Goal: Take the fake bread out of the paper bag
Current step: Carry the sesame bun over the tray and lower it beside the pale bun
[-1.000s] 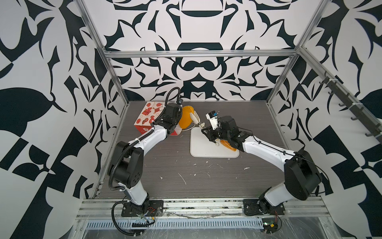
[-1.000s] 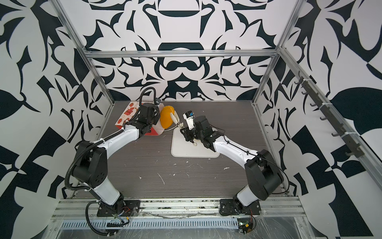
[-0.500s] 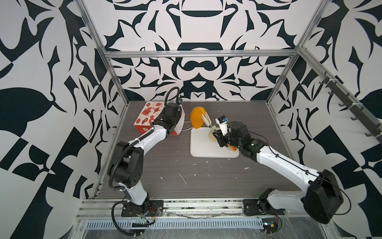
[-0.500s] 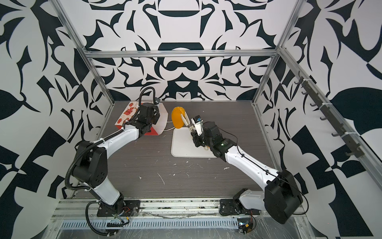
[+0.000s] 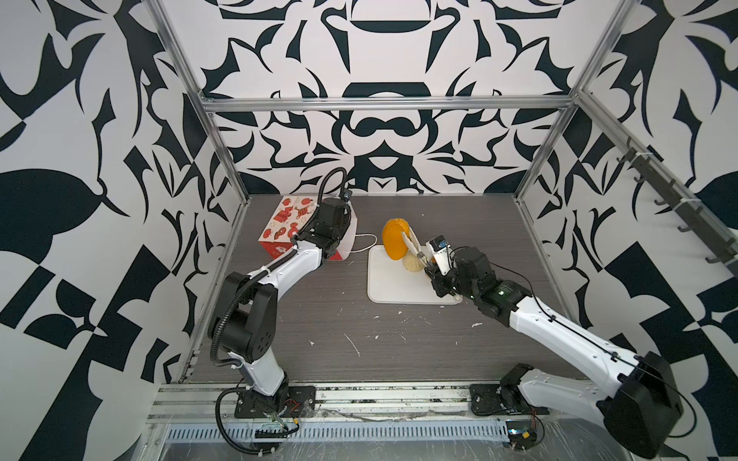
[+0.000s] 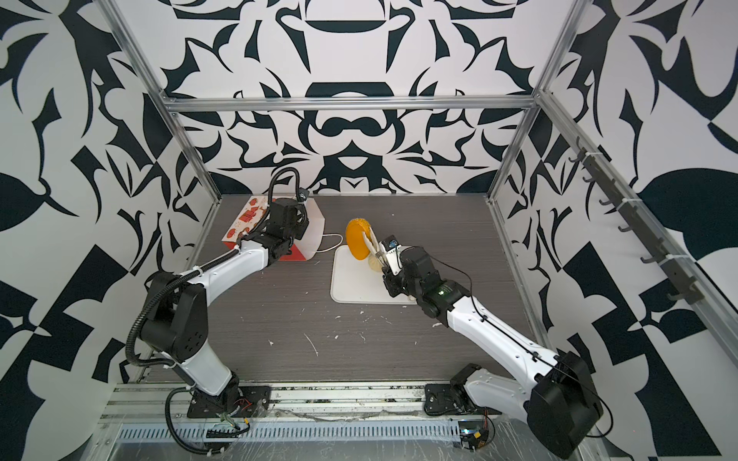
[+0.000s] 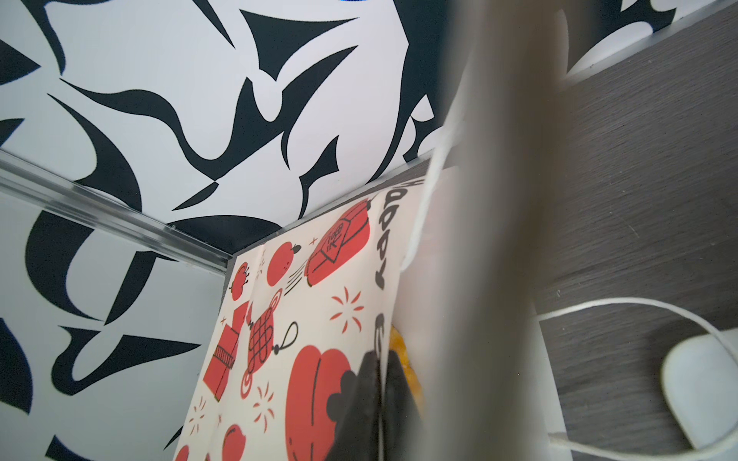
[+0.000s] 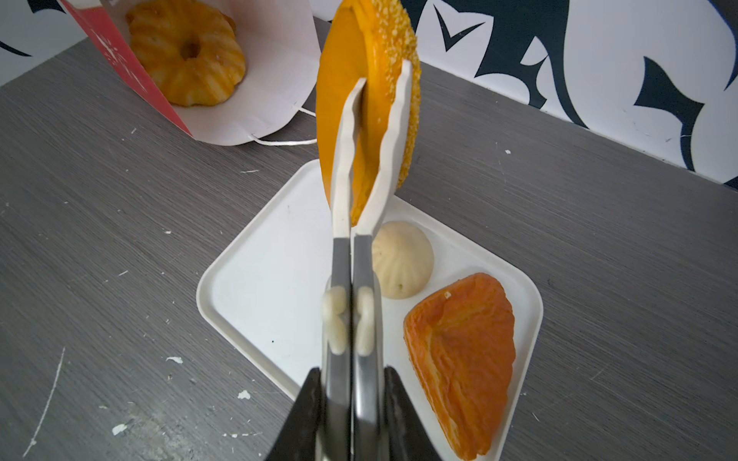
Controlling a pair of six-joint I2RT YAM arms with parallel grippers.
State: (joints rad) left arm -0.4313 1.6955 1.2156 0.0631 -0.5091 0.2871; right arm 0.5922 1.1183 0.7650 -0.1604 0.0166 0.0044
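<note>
The red-and-white paper bag (image 5: 284,223) (image 6: 244,224) lies on its side at the back left, mouth toward the middle. My left gripper (image 5: 328,233) (image 7: 379,361) is shut on its upper wall (image 7: 311,303). A golden twisted ring (image 8: 187,54) lies inside the bag (image 8: 275,92). My right gripper (image 5: 437,275) (image 8: 351,399) is shut on metal tongs (image 8: 351,255). The tongs' white tips pinch an orange-brown oblong loaf (image 5: 393,239) (image 6: 356,240) (image 8: 347,88), held on edge above the far end of the tray.
The flat white tray (image 5: 393,289) (image 6: 353,287) (image 8: 267,295) holds a pale cream bun (image 8: 403,259) and an orange flaky piece (image 8: 463,351). The bag's white cord handle (image 5: 365,243) lies between bag and tray. White crumbs dot the grey table.
The right arm has drawn the tongs and loaf away from the bag's mouth, rightward to above the tray's far end. The left gripper and the bag have stayed put.
</note>
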